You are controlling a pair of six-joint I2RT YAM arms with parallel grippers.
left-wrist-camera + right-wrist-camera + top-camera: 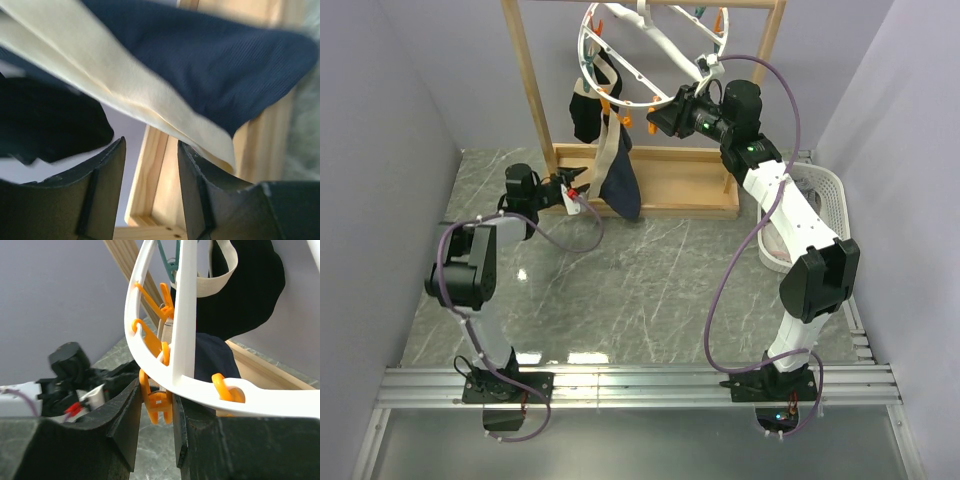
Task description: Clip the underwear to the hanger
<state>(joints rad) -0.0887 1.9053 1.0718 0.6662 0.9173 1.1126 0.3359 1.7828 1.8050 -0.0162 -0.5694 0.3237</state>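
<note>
The hanger (650, 45), a white ring with orange and teal clips, hangs tilted from the wooden rack. The underwear (622, 185), navy with a cream waistband, hangs down from the ring's left side. My right gripper (655, 118) is at the ring's lower rim, its jaws pressed on both sides of an orange clip (158, 404) under the ring (150, 360). My left gripper (582, 200) is open and empty just left of the underwear's lower end. In the left wrist view the navy cloth (215, 65) and waistband (125, 80) hang just above the open jaws.
A smaller black garment (587, 110) hangs on the ring, left of the underwear. The wooden rack frame (665, 190) stands on the marble table behind both grippers. A white basket (820, 195) sits at the right, beside the right arm.
</note>
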